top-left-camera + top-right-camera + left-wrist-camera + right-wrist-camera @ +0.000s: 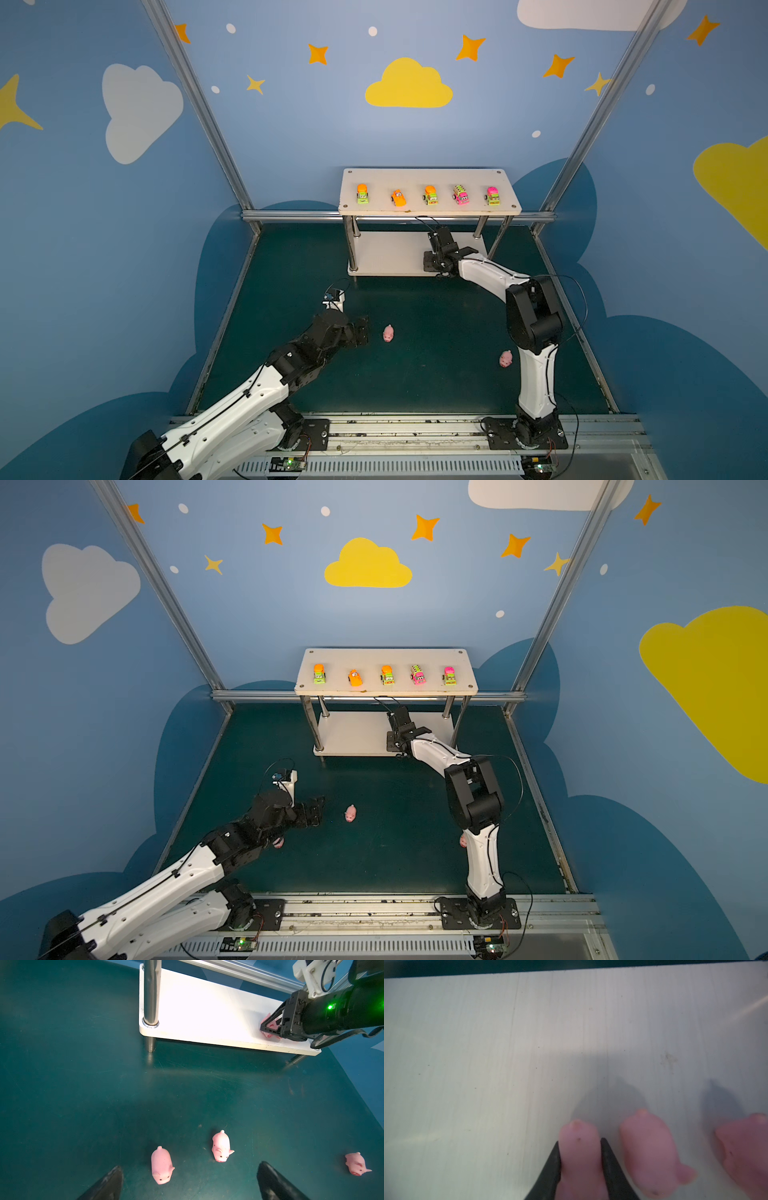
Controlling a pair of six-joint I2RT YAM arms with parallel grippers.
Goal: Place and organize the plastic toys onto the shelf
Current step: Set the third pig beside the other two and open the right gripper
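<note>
- The surface (436,374) is a dark green mat, scuffed and scratched in the left wrist view.
- Blue walls (311,133) close it in on three sides. They are painted with a yellow cloud (408,85), white clouds, orange stars and pale dots, with darker blue cloud shapes low down.
- Metal frame posts (199,108) run up the corners, and a metal bar crosses behind the shelf.
- A rail (415,432) along the near edge carries both arm bases.
- The shelf (428,178) stands at the back of the surface, against the rear wall, in both top views.
- Five cars (431,195) sit in a spaced row on its top board.
- The right claw (580,1141) reaches in over the lower board, its jaws narrow and pinching a pig (579,1157) by the flanks.
- Two more pigs (648,1147) lie just beside that one on the lower board.
- The left claw (361,330) hangs over the left half of the surface, jaws spread wide and holding nothing.
- Three loose pigs lie on the surface. One (388,333) is just right of the left claw and one (505,358) lies beside the right arm. The third (277,843) is half hidden under the left arm.
</note>
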